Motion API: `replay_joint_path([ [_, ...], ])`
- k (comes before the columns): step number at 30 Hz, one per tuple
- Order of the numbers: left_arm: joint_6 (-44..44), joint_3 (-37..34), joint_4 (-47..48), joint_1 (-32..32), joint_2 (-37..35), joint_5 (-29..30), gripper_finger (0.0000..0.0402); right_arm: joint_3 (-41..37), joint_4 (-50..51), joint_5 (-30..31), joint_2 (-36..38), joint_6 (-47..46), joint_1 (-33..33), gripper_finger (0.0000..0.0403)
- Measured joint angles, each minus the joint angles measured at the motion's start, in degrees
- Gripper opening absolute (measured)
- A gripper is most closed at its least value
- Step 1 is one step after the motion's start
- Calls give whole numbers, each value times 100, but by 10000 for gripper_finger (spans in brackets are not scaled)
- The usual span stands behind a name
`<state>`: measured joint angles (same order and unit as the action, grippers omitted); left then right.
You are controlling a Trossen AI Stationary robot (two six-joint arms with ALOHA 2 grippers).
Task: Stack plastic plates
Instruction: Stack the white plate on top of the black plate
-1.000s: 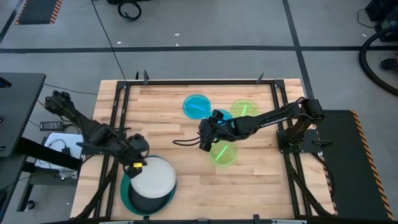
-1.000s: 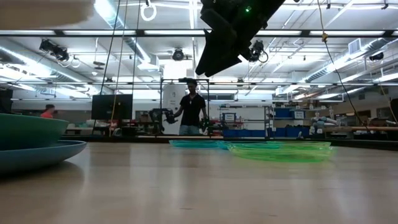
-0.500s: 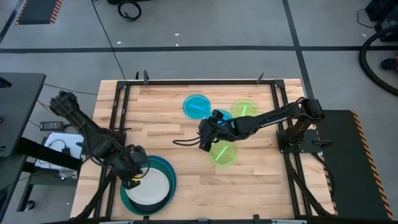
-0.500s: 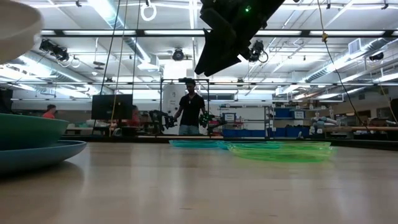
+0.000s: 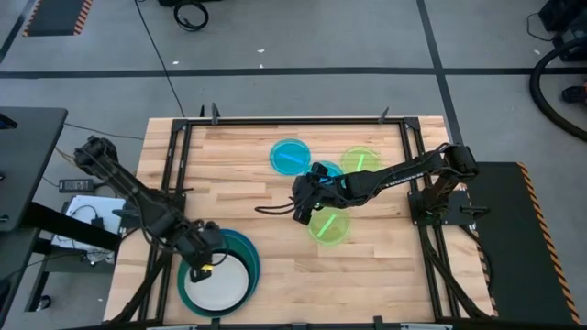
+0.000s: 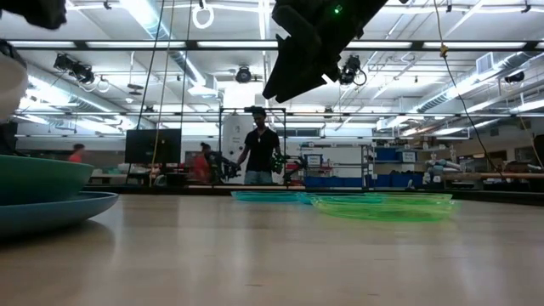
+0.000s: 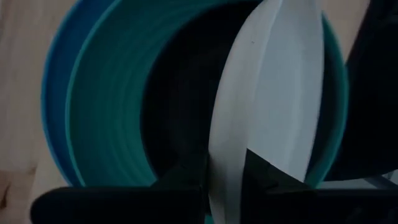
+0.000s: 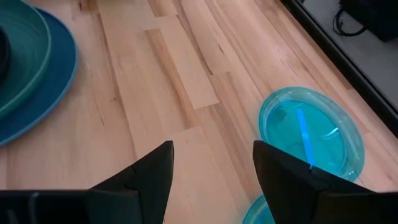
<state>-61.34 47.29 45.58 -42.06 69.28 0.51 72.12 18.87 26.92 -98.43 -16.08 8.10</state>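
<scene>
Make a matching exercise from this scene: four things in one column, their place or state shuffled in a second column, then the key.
1. white plate
2. teal plate
3. right claw
4. lime green plate

A. hovering open, holding nothing
B. sits on the blue plate
C. gripped by the left claw
D. lies on the wood table near the right claw

Pairs: 1-C, 2-B, 3-A, 4-D

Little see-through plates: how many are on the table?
4. One cyan plate sits alone toward the far edge. A lime plate lies to its right. A second cyan plate is partly hidden under the right arm. Another lime plate lies nearer the front.
</scene>
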Motion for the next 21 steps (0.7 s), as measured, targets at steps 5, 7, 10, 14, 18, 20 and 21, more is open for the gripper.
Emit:
replay_joint_path([
  [5,280,-274,-405,251,-57,-203,52,0,-1,0,0,0,0,229],
  [7,326,-330,-449,362,-55,-201,52,0,-1,0,0,0,0,229],
  [10,197,-389,-394,506,-51,-79,64,0,-2,0,0,0,0,229],
  [14,201,-406,-316,611,-22,7,109,0,2,0,-2,0,0,229],
  [18,199,-406,-215,629,-24,7,162,0,2,-2,-2,12,0,229],
  [20,200,-406,-110,629,-24,-2,182,0,0,-2,-2,16,0,229],
  [21,199,-406,-39,627,-24,-7,189,0,0,-2,-2,17,0,229],
])
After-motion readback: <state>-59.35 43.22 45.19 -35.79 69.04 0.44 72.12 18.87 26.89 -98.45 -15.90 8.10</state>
